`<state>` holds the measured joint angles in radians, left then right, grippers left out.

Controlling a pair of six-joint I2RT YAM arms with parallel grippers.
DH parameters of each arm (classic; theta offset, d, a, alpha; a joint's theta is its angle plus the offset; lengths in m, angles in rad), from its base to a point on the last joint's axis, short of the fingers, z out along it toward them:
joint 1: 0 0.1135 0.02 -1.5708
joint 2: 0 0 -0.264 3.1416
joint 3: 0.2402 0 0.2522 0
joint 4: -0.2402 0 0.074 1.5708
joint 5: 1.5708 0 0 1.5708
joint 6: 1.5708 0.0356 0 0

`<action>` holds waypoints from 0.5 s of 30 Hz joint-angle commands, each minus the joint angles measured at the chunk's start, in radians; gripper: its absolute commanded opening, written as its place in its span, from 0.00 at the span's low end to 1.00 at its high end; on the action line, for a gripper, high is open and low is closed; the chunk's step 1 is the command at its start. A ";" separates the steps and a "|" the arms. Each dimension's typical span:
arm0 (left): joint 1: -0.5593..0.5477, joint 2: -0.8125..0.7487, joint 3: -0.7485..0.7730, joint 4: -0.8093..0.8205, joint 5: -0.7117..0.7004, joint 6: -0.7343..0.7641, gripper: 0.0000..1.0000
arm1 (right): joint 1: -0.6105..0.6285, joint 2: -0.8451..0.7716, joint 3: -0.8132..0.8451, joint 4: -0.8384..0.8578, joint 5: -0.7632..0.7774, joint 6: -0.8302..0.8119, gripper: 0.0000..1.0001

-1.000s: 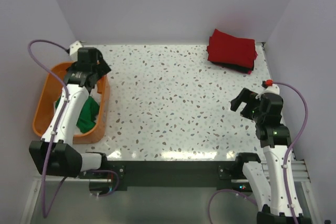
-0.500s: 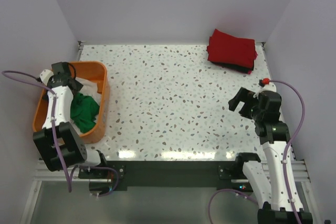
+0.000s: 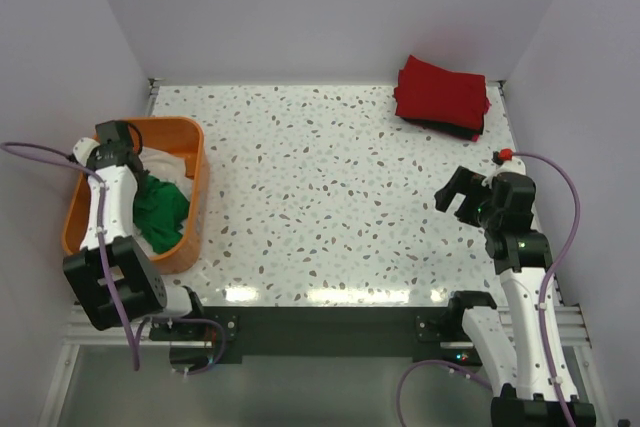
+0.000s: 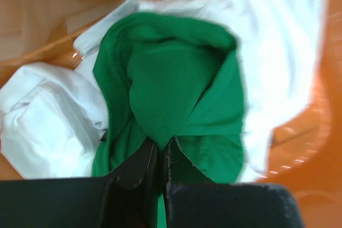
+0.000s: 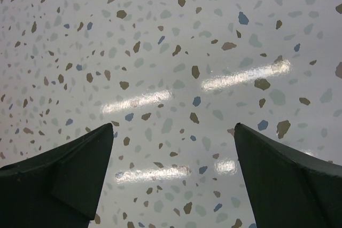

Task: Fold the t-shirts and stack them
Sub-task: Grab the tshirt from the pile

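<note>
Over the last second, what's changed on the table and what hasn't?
The left gripper dropped into the orange basket and shut on the green t-shirt. The right gripper stayed open above the table; the red t-shirt at the far right corner did not move.

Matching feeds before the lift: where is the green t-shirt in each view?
Top external: green t-shirt, left side, inside orange basket.
Left wrist: centre frame, left end effector shut on it.
Right wrist: not in it.
Shared landmark: orange basket, in top external and left wrist.
</note>
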<state>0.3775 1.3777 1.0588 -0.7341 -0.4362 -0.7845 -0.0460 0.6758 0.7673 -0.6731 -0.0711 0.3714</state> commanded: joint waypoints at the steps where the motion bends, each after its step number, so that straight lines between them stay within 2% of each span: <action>1: 0.006 -0.095 0.150 -0.007 0.023 -0.001 0.00 | -0.002 -0.004 0.013 0.010 -0.015 -0.020 0.99; 5: 0.006 -0.126 0.277 0.002 0.115 0.036 0.00 | 0.000 -0.009 0.010 0.015 -0.015 -0.019 0.99; 10: -0.009 -0.111 0.532 0.019 0.253 0.096 0.00 | 0.000 -0.010 0.023 0.004 -0.010 -0.022 0.99; 13: -0.080 -0.092 0.685 0.079 0.326 0.151 0.00 | -0.002 -0.013 0.018 0.012 -0.010 -0.020 0.99; 14: -0.171 -0.077 0.757 0.120 0.327 0.174 0.00 | -0.002 -0.015 0.015 0.013 -0.007 -0.020 0.99; 15: -0.217 -0.065 0.792 0.136 0.336 0.194 0.00 | -0.002 -0.015 0.017 0.012 -0.006 -0.020 0.99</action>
<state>0.2878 1.2945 1.7061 -0.7334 -0.2047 -0.6865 -0.0460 0.6724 0.7673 -0.6735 -0.0708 0.3656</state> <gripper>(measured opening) 0.048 0.986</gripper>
